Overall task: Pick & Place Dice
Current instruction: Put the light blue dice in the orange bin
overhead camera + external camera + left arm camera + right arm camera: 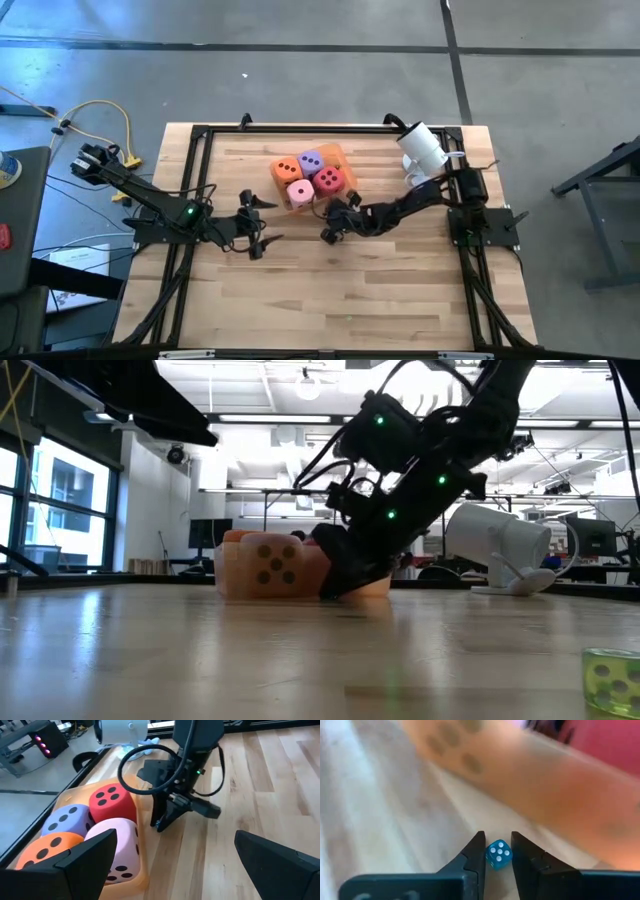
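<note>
High view, tray: translucent orange tray on the wooden table, just ahead of the right gripper and up-right of the left gripper.
Tray contents: four foam dice packed two by two: orange die, purple die, pink die, red die. All sit inside the walls, touching one another.
Left wrist view, tray: same four seen through the near wall; pink die nearest the left gripper, red die nearest the right arm.
Right arm: reaches in from the right edge of the table, bent low, wrist pitched steeply down; fingertips at the table surface right beside the tray's near corner.
Right gripper state: fingers drawn together on a small blue die; both inner faces meet its sides in the right wrist view.
Blue die, place: between the right fingertips, resting on the table, outside the tray, tray wall close ahead of it.
Blue die, look: translucent blue, white pips, five-pip face toward the wrist camera; tiny next to the foam dice.
Left arm: comes in from the left edge, stretched out well above the table; gripper left of the tray and of the right gripper, apart from both.
Left gripper state: fingers spread wide, nothing between them.
Low view, other: small green die on the table close to the camera, well apart from the right gripper.
Lamp: white lamp lies behind the right arm's base.
</note>
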You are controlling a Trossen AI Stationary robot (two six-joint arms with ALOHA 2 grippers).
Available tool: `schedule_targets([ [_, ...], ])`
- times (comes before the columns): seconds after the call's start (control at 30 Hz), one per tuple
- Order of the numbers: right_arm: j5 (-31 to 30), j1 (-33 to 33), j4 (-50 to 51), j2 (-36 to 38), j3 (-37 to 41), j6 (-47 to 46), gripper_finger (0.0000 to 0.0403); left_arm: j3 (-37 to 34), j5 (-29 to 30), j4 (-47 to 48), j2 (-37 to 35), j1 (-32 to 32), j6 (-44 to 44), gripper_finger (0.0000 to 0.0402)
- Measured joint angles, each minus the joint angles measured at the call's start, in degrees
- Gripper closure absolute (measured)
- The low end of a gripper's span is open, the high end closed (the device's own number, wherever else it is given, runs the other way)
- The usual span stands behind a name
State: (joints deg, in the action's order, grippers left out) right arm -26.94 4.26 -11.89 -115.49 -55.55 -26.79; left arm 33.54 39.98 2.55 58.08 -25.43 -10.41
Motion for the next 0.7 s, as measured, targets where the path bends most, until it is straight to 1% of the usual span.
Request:
schedule_targets([
  [0.2,2.54,2.16,3.4,3.74,0.33,0.1,0.0348,0.03,-3.19,0.02,0.0,0.0,-0.15,0.0008],
  [0.3,2.02,3.15,3.68,6.83,0.24,1.76,0.0348,0.04,-3.51,0.02,0.0,0.0,-0.13,0.0008],
  [0.4,-2.49,3.42,4.67,9.64,0.04,4.16,0.0348,0.07,-3.51,0.02,-0.02,0.15,-0.13,0.0008],
  [0.47,-7.1,3.35,8.88,12.23,0.26,4.99,0.0348,0.07,-3.51,0.02,-0.01,0.17,-0.13,0.0008],
  [0.57,-13.24,1.99,12.17,16.34,-0.01,6.09,0.0348,0.07,-3.55,0.02,0.0,0.17,-0.13,0.0008],
  [0.63,-15.45,0.03,13.28,19.0,0.08,6.32,0.0348,0.09,-3.56,-0.02,0.0,0.19,-0.13,0.0008],
  [0.7,-14.33,-2.8,12.89,21.24,-0.04,6.97,0.0348,0.09,-3.65,-0.01,0.01,0.44,0.13,0.0008],
])
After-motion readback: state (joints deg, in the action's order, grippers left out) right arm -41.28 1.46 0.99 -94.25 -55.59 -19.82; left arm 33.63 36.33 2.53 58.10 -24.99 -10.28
